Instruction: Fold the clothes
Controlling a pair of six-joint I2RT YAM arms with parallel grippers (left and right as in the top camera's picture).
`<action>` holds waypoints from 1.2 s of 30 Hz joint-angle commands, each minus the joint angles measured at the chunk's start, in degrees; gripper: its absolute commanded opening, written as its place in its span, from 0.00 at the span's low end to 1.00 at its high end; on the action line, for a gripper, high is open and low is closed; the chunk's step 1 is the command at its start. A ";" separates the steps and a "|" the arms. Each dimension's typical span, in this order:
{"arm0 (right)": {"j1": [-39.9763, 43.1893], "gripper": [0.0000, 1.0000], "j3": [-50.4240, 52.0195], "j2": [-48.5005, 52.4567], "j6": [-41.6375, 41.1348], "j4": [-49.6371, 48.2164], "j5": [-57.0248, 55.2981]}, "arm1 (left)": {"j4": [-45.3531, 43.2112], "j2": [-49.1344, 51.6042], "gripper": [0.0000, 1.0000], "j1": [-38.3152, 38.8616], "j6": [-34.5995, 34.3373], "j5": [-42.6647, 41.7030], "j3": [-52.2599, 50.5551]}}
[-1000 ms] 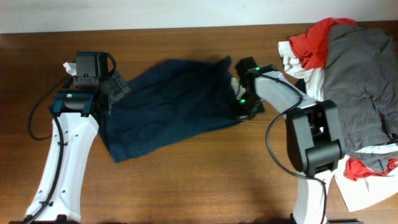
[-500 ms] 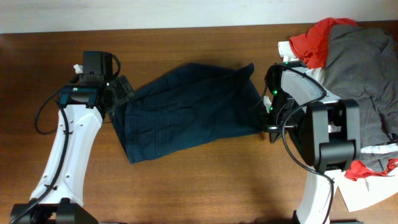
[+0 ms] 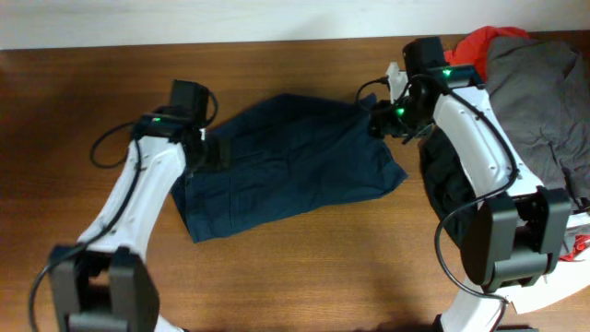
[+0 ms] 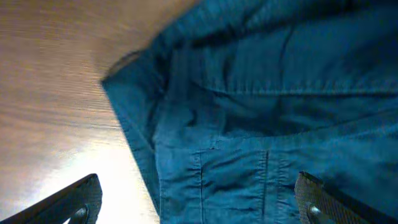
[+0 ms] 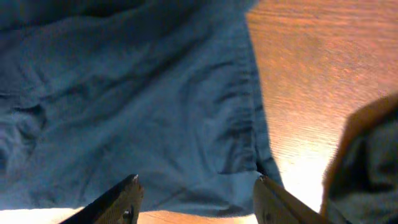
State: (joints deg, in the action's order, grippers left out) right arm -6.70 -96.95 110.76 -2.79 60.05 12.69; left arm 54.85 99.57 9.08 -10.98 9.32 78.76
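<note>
Navy-blue shorts (image 3: 295,166) lie spread flat in the middle of the table, apart from the other clothes. My left gripper (image 3: 210,152) hovers over their left edge, open wide. In the left wrist view its fingertips (image 4: 78,202) straddle a seamed pocket area of the shorts (image 4: 249,112), with nothing between them. At the shorts' far right corner my right gripper (image 3: 380,118) hangs open. The right wrist view has the right gripper (image 5: 199,202) above the shorts' hem (image 5: 155,118), holding nothing.
More clothes are heaped at the right of the table: a grey garment (image 3: 539,101), a red one (image 3: 479,41) and white cloth (image 3: 553,290) by the right arm's base. Bare wooden table (image 3: 295,277) shows in front of the shorts.
The right gripper dragged the shorts to the right, let go, opened and rose to their far right corner. The left arm shifted right over the shorts' left edge.
</note>
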 commanded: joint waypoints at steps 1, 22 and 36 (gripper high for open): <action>-0.63 0.63 -0.37 -0.46 1.33 -0.33 1.90 | 0.02 4.74 0.98 0.02 9.49 -0.55 0.79; -0.79 0.62 -0.37 -0.46 2.56 -0.76 1.92 | -8.79 10.03 0.19 0.02 16.00 -4.61 0.79; -1.18 0.56 -0.37 -0.07 0.33 -18.71 3.19 | -4.20 4.74 0.01 -1.38 8.81 -3.54 9.51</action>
State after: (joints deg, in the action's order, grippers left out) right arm -7.29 -96.95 110.74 -1.41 43.11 15.16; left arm 50.35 108.42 7.86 0.99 5.96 86.26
